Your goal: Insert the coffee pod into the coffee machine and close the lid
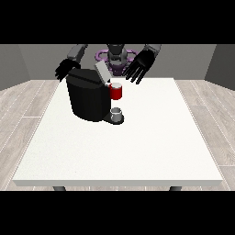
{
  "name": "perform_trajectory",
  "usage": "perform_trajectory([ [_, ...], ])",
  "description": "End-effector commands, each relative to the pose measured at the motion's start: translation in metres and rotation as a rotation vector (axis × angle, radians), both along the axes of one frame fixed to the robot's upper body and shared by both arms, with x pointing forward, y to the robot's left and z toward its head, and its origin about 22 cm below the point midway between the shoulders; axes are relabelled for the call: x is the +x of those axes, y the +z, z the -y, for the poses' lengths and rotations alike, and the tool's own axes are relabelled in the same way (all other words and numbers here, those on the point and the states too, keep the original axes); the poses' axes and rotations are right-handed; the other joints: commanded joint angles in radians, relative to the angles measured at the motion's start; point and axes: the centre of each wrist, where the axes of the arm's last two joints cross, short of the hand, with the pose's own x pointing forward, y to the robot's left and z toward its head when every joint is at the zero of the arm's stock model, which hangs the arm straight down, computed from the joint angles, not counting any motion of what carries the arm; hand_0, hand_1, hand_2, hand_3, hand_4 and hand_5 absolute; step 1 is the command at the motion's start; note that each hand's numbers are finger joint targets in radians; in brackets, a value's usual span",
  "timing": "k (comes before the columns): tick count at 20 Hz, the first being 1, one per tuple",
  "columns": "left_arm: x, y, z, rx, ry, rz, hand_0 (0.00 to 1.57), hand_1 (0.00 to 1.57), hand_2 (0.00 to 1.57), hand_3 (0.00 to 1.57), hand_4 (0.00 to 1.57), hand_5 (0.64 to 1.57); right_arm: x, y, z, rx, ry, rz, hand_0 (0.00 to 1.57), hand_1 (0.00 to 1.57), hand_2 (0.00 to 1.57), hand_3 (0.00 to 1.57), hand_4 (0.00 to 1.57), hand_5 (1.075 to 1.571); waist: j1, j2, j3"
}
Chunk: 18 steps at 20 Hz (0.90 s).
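Note:
A black coffee machine stands on the white table, left of centre. Its grey lid is tilted up. A red thing at the machine sits at its front top, under the lid. Below it, a small grey thing rests on the machine's base; I cannot tell whether it is the pod. The hand at the view's right hovers behind and to the right of the lid, with fingers spread and nothing in them. The hand at the view's left hangs behind the machine's far corner, fingers relaxed and holding nothing.
The table's front edge lies near the camera. White surface stretches in front of and to the right of the machine. Grey walls and a wooden floor surround the table.

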Motion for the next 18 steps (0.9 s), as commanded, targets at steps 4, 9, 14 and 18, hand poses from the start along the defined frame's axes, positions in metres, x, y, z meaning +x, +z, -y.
perform_trajectory([
  [4,-0.010,-0.064,-0.002,-0.338,0.051,-0.144,0.00,0.00,0.00,0.00,0.00,1.571,-0.017,-0.006,0.012,0.030,-0.012,-0.070,0.00,0.00,0.00,0.00,0.45,1.571,0.049,-0.176,-0.0018],
  [9,-0.022,-0.106,0.010,-0.652,0.022,-0.200,0.00,0.00,0.00,0.00,0.24,1.571,-0.023,-0.013,0.017,-0.041,-0.001,-0.081,0.00,0.00,0.00,0.00,0.37,1.571,0.150,-0.261,-0.0017],
  [14,-0.058,-0.175,-0.003,-0.790,0.054,-0.267,0.00,0.00,0.00,0.00,0.00,1.571,-0.024,0.004,0.030,-0.050,0.067,-0.088,0.00,0.00,0.00,0.00,0.26,1.571,0.210,-0.342,-0.0012],
  [18,-0.069,-0.194,0.013,-0.883,0.084,-0.316,0.00,0.00,0.00,0.00,0.23,1.571,-0.018,0.024,0.027,-0.092,0.129,-0.050,0.00,0.00,0.00,0.00,0.04,1.571,0.219,-0.376,-0.0006],
])
